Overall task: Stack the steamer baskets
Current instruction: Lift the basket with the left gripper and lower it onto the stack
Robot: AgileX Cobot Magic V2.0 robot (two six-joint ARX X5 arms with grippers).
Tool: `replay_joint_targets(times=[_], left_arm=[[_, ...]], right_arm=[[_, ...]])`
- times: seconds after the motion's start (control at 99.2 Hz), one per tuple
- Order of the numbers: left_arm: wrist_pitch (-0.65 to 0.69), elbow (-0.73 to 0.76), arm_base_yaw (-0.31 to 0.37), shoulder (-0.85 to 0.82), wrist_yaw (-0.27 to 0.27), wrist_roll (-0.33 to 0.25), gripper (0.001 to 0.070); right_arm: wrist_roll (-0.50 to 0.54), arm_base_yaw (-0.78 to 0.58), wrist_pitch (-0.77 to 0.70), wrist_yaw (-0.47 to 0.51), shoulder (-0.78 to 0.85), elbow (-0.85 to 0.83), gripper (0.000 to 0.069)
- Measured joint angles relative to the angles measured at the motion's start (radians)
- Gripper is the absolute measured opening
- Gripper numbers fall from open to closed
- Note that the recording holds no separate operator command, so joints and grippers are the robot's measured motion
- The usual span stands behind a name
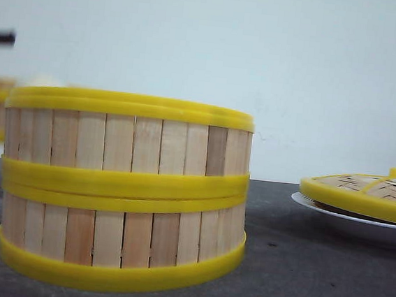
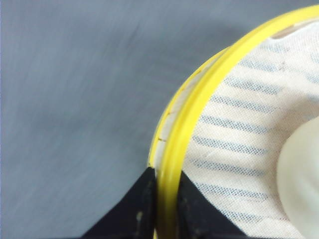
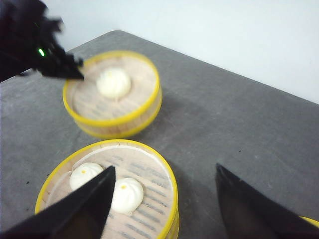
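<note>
Left gripper (image 2: 167,199) pinches the yellow rim of the third round slatted-wood steamer basket (image 3: 113,93), at ten o'clock behind the two-tier stack (image 1: 125,191). Right gripper (image 3: 164,199) hangs spread above. Advice: lift level, centre over stack, lower evenly so its bun stays put.

Left gripper (image 2: 167,209) clamped (on rim); right gripper (image 3: 164,199) spread wide.

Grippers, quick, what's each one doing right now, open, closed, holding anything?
Left gripper: closed on the yellow rim of the single steamer basket.
Right gripper: open, holding nothing, above the table beside the two-basket stack.
</note>
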Motion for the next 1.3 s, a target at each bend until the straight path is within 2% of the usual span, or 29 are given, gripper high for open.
replay_joint_targets(times=[0.101, 0.222, 0.363, 0.544, 0.716, 0.867, 0.998, 1.119, 1.301], left_arm=[[-0.052, 0.019, -0.019, -0.066, 0.084, 0.009, 0.0018], [-0.116, 0.019, -0.055, -0.138, 0.132, 0.036, 0.0018], [-0.208, 0.019, -0.098, -0.224, 0.215, 0.071, 0.0018], [-0.308, 0.020, -0.209, -0.270, 0.248, 0.119, 0.0018], [-0.361, 0.020, -0.328, -0.240, 0.240, 0.159, 0.0018], [-0.360, 0.020, -0.411, -0.234, 0.155, 0.164, 0.0018], [-0.359, 0.020, -0.436, -0.219, 0.131, 0.164, 0.0018], [-0.359, 0.020, -0.454, -0.188, 0.076, 0.164, 0.0018], [-0.351, 0.020, -0.458, -0.140, 0.070, 0.164, 0.0018]], right_arm=[[0.000, 0.000, 0.006, 0.000, 0.000, 0.000, 0.0393], [0.000, 0.000, 0.008, 0.015, -0.001, 0.000, 0.0393], [0.000, -0.001, 0.008, 0.053, -0.016, 0.000, 0.0393], [0.000, 0.000, 0.009, 0.076, -0.055, 0.000, 0.0393], [0.001, 0.000, 0.009, 0.079, -0.092, 0.000, 0.0393], [0.012, 0.000, 0.008, 0.079, -0.121, 0.000, 0.0393], [0.017, 0.000, 0.009, 0.079, -0.145, 0.000, 0.0393], [0.021, 0.000, 0.008, 0.079, -0.151, 0.000, 0.0393], [0.029, 0.000, -0.003, 0.078, -0.150, 0.000, 0.0393]])
